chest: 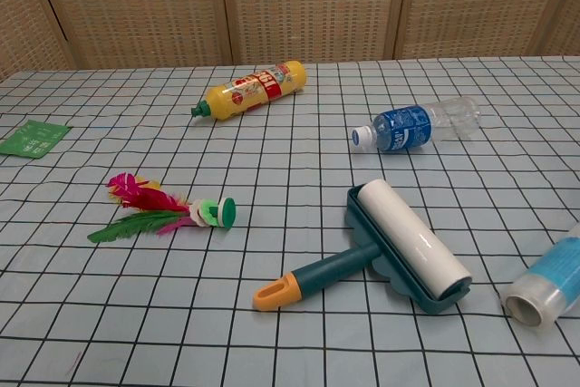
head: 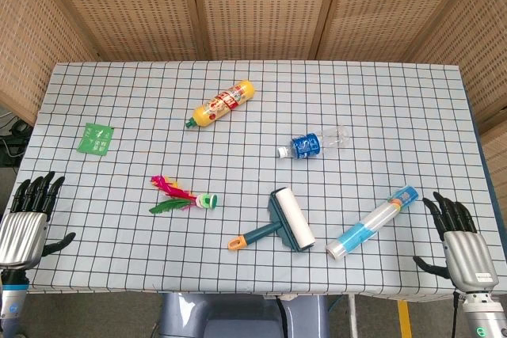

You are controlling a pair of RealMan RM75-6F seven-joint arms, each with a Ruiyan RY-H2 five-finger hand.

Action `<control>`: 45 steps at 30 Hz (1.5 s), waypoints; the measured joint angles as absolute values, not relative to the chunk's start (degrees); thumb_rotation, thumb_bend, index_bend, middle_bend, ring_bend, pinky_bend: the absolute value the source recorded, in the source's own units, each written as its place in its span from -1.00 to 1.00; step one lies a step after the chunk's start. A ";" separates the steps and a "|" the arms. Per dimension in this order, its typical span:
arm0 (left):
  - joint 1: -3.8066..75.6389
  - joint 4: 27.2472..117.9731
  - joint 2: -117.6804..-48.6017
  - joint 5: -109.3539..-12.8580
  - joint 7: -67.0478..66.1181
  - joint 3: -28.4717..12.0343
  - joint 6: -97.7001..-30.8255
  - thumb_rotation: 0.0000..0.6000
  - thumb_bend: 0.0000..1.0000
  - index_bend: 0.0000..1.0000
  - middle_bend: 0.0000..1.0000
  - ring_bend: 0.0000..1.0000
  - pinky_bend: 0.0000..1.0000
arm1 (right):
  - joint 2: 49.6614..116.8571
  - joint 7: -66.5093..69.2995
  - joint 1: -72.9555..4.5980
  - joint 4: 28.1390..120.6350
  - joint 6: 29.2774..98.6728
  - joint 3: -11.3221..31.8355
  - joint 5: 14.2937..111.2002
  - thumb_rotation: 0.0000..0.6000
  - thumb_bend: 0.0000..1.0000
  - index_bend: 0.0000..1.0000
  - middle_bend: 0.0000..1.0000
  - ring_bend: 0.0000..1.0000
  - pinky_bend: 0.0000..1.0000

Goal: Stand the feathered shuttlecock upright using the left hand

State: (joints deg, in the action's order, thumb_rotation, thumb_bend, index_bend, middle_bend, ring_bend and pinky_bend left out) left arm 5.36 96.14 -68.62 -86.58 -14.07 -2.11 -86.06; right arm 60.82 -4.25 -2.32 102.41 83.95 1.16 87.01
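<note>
Shuttlecock point(head: 184, 200) lies on its side, left of the lint roller point(head: 279, 225); left hand point(head: 25, 223) well apart, fingers spread, empty. Right hand point(head: 459, 244) likewise spread, idle.

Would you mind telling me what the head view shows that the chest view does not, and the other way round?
Only the head view shows the left hand and right hand, both open at the table's near edge, and the whole blue-labelled roll. Only the chest view shows the roll's hollow end close up. Both show the feathered shuttlecock lying on its side, the yellow bottle, water bottle, lint roller and green packet.
</note>
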 measured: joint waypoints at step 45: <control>27.14 90.09 -76.71 -62.92 -29.72 -10.93 -57.75 1.00 -0.39 -0.32 -1.00 -1.00 -1.00 | 60.20 -0.95 -2.65 101.22 82.54 2.52 83.36 1.00 -0.84 -0.94 -1.00 -1.00 -0.96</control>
